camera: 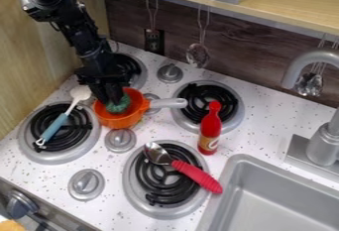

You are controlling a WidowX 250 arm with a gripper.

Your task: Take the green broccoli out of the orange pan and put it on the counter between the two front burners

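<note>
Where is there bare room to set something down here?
The widest bare patch is the white counter between the red bottle, the faucet and the sink. It's crowded around the orange pan, with the gripper over it and the spatula and stove knobs close by.

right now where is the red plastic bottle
In the camera view, the red plastic bottle is right of centre, between the back-right black coil burner and the grey sink.

Counting 4 burners (pixel 134 195), 4 countertop knobs (pixel 86 183), 1 front knob (pixel 21 204), 1 pan (pixel 116 121), 1 green item (pixel 119 106), 1 bottle (pixel 210 130), 1 metal spoon (pixel 197 175), 1 blue-handled utensil (pixel 55 126), 1 sink (pixel 271 205), 1 faucet (pixel 324 143). At least 3 utensils (pixel 197 55) are hanging.
</note>
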